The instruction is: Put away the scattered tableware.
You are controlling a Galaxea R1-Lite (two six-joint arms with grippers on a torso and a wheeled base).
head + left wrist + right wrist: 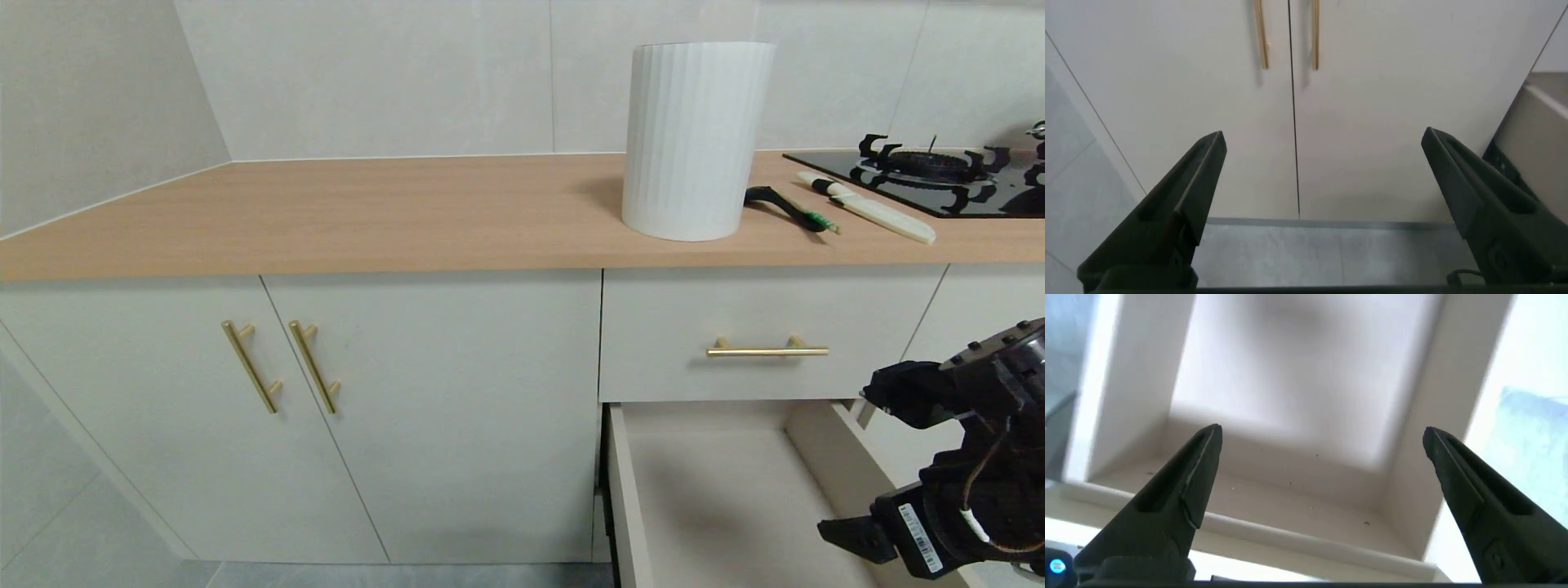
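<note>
nearest to me, the right gripper [886,465] is hanging over the right side of the open drawer [718,490]. its two fingers are spreading wide apart and gripping nothing. in the right wrist view the same gripper [1319,498] is looking down into the drawer [1290,392], with the pale drawer bottom showing between the fingers.

the left gripper [1319,204] is sitting low in front of the cabinet doors [1372,122]. its fingers are also standing wide open with nothing between them. past them i am seeing the two brass handles [1261,33], the grey floor [1315,253] under the doors and a corner of the open drawer [1543,122].

above the open drawer, a closed drawer [767,327] is carrying a level brass bar. to its left the two cabinet doors [408,408] are meeting with their handles [251,366] side by side.

on the wooden countertop [367,212] the tableware is lying well apart from both grippers. a black-handled utensil [784,204] with a green end is resting just beside the base of the white ribbed container [694,139]. a long pale utensil [873,211] is lying near it, on the hob side. the container is standing upright. the black gas hob [931,175] is sitting at the far right, and the tiled wall [408,73] is rising behind it all.
</note>
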